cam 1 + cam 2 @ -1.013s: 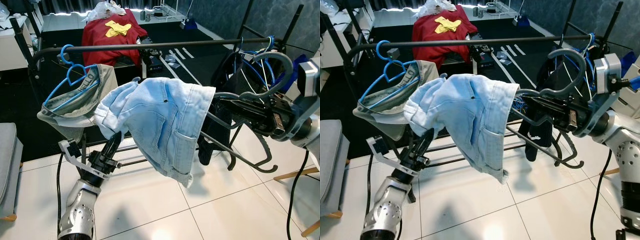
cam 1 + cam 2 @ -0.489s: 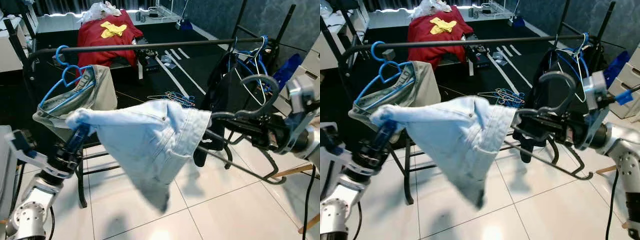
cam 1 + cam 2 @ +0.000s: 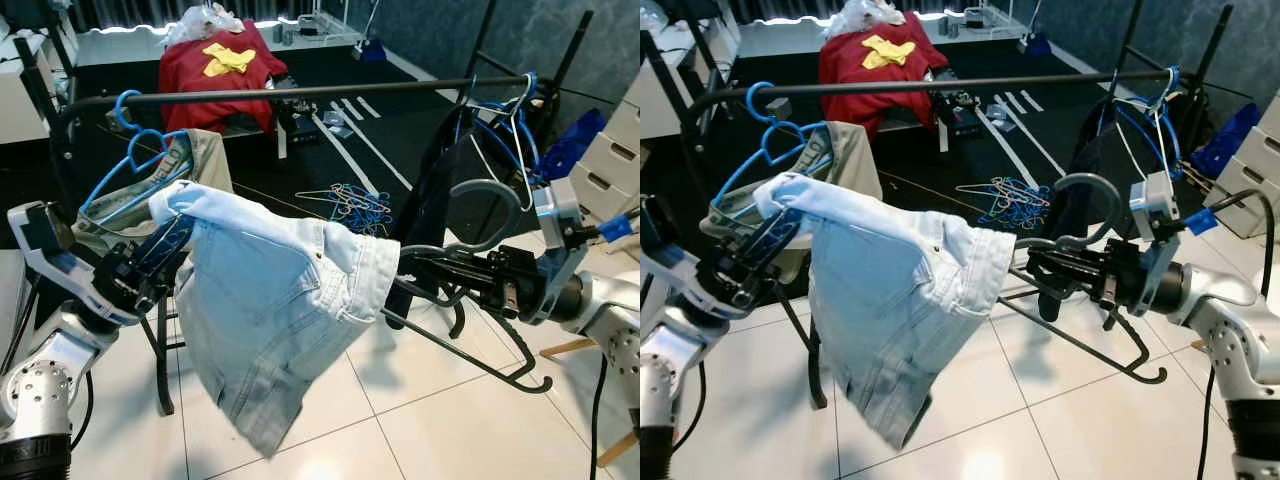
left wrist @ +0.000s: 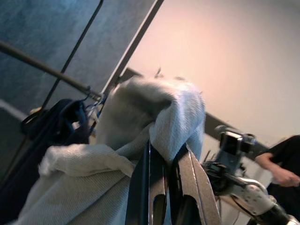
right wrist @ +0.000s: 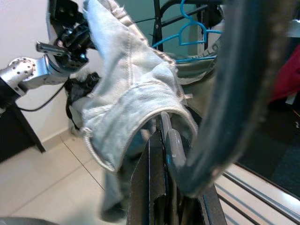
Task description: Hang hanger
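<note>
Two grippers share one load in front of you: a pair of light denim shorts (image 3: 270, 310) stretched between them, below and in front of the black rail (image 3: 300, 93). Your left gripper (image 3: 160, 255) is clenched on the end of one leg, lifting it to a peak just beside the khaki garment (image 3: 195, 165) that hangs on a blue hanger (image 3: 135, 150) at the left end of the rail. Your right gripper (image 3: 1040, 268) is clamped on the dark grey hanger (image 3: 1085, 190), whose hook curls up above the fingers while its long bar slants down toward the tiled floor (image 3: 430, 420); the shorts' other side is draped over the hanger's near end.

The left wrist view gives you what the head views cannot: the two black fingers (image 4: 154, 187) pinched tight on a fold of denim, with a person's arm at the far edge. The right wrist view shows the fingers closed along the hanger's neck, the waistband hem looped over it, and the thick hook blurred close to the lens.

From the head views you also get the surroundings: dark clothes (image 3: 440, 190) on more blue hangers at the rail's right end, loose hangers (image 3: 350, 205) on the black mat, and a red shirt (image 3: 215, 70) farther back.
</note>
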`<state>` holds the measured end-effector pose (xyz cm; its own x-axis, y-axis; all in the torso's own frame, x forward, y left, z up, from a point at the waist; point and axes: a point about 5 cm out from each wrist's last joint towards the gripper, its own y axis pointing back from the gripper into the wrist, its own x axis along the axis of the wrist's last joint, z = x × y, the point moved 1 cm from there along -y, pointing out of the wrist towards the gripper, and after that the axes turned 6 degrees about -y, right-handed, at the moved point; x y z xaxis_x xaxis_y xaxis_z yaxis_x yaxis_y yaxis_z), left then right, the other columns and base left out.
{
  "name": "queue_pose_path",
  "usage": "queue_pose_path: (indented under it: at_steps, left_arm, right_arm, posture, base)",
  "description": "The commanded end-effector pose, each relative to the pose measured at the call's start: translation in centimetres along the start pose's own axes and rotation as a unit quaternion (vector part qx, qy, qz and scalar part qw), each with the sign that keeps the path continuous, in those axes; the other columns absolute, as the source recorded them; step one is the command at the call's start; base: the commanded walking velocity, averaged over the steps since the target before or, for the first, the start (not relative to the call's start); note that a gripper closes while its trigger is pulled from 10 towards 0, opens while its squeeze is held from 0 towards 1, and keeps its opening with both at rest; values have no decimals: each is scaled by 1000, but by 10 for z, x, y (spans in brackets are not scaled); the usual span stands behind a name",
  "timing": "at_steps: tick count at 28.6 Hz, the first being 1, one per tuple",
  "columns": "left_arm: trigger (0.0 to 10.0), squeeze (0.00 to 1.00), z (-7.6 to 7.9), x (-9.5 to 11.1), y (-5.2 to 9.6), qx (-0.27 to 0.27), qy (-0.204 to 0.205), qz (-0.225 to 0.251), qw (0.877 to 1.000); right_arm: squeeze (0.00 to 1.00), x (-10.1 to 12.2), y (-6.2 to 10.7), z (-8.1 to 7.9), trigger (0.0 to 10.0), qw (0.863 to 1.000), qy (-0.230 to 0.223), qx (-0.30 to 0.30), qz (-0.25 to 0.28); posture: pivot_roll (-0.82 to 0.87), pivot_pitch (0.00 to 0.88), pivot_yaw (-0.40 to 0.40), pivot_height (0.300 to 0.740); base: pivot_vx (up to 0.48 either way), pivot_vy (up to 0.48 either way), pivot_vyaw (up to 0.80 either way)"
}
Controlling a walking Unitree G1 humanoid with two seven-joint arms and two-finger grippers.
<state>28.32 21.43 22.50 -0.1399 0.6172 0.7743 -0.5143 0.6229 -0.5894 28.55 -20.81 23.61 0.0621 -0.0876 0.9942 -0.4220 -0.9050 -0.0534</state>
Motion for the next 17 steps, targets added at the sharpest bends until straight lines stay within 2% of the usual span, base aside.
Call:
queue_pose_path:
  at_steps: [1,2,4,6,7,8,9,11,15,17]
  left_arm:
    - [0,0,-2,5,-8,14,-23,-11,1000]
    - [0,0,-2,5,-8,14,-23,-11,1000]
    - [0,0,-17,12,-17,79,-62,16,995]
    - [0,0,-21,15,-19,100,-72,29,992]
    - [0,0,-24,22,-21,108,-73,51,990]
    - [0,0,-25,26,-22,110,-71,63,989]
    - [0,0,-25,26,-22,110,-71,63,989]
    - [0,0,-21,37,-29,92,-66,82,990]
    - [0,0,-18,40,-32,78,-65,83,991]
    - [0,0,-18,40,-32,78,-72,75,992]
  right_arm:
    - [0,5,-5,-7,0,999,10,8,29]
    - [0,5,-5,-7,0,999,10,8,29]
    - [0,-3,-13,-17,0,999,-4,25,43]
    - [0,-7,-16,-19,0,999,-6,28,43]
    - [0,-21,-16,-23,0,999,5,32,-5]
    - [0,-31,-16,-25,0,998,15,34,-41]
    - [0,-31,-16,-25,0,998,15,34,-41]
    - [0,-46,-13,-23,0,998,18,11,-66]
    - [0,-55,-9,-19,0,995,30,-7,-90]
    - [0,-64,-5,-10,0,988,74,-41,-130]
  posture:
    - [-228,86,1,740]
    - [-228,86,1,740]
    - [-224,80,9,740]
    - [-224,80,10,740]
    - [-225,73,17,740]
    - [-225,73,18,740]
    - [-225,73,18,740]
    - [-220,65,19,740]
    - [-218,62,22,740]
    - [-217,57,22,740]
  base:
    - [0,0,0]
    - [0,0,0]
    - [0,0,0]
    - [0,0,0]
    - [0,0,0]
    - [0,0,0]
    - [0,0,0]
    - [0,0,0]
    - [0,0,0]
    - [0,0,0]
